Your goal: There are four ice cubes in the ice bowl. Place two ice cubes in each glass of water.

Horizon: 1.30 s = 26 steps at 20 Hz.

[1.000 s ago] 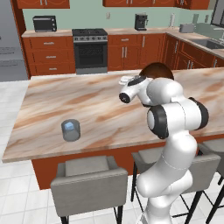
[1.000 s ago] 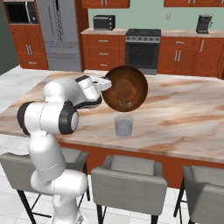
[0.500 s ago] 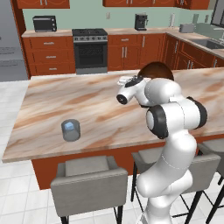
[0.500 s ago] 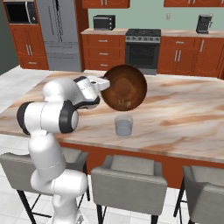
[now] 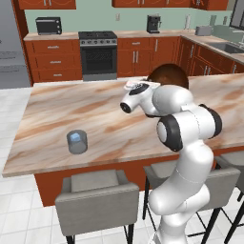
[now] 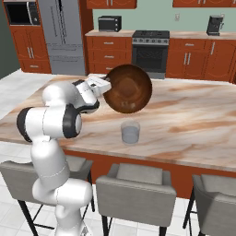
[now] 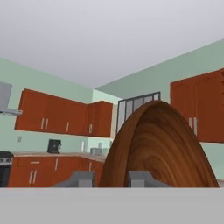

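We see the gripper (image 6: 107, 86) clamped on the rim of the ice bowl (image 6: 127, 88), holding it tipped on edge above the counter (image 6: 193, 124) at centre frame in the right base view. One glass of water (image 6: 131, 132) stands just below it; the same glass (image 5: 77, 141) sits lower left in the left base view. We cannot make out any cubes in the bowl.

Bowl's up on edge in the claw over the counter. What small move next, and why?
Probably ease the tilted round dark brown bowl lower toward the short grey tumbler. The claw grips its rim with the bowl nearly on edge, held above the tumbler on the marble counter, so anything sliding out might miss from that height.
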Available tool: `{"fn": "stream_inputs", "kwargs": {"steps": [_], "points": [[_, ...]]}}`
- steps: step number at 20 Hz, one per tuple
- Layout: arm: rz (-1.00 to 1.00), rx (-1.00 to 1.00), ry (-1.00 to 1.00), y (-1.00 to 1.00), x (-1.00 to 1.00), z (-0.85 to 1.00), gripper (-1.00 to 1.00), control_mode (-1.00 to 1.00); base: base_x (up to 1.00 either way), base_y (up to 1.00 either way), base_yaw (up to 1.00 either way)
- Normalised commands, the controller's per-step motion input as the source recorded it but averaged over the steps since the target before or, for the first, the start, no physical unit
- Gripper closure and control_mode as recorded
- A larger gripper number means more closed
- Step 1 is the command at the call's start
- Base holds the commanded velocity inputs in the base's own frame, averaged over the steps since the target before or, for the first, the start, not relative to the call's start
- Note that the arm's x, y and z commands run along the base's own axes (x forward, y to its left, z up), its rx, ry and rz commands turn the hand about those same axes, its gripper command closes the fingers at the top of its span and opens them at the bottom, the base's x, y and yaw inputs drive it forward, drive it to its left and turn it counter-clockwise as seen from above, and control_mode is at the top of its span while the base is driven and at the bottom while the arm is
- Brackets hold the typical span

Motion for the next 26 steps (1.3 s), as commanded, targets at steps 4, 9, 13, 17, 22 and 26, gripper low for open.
{"fn": "stream_inputs", "kwargs": {"steps": [4, 9, 13, 17, 22, 26], "points": [[0.00, 0.18, -0.33, -0.22, 0.00, -0.33, 1.00, -1.00, 0.00, 0.00, 0.00], [0.00, 0.18, -0.35, -0.25, 0.00, -0.47, 1.00, -1.00, 0.00, 0.00, 0.00], [0.00, 0.14, -0.31, -0.26, 0.00, -0.54, 1.00, -1.00, 0.00, 0.00, 0.00], [0.00, 0.14, -0.30, -0.40, 0.00, -0.62, 1.00, -1.00, 0.00, 0.00, 0.00], [0.00, 0.13, -0.27, -0.53, 0.00, -0.61, 1.00, -1.00, 0.00, 0.00, 0.00], [0.00, 0.14, -0.28, -0.47, 0.00, -0.53, 1.00, -1.00, 0.00, 0.00, 0.00]]}}
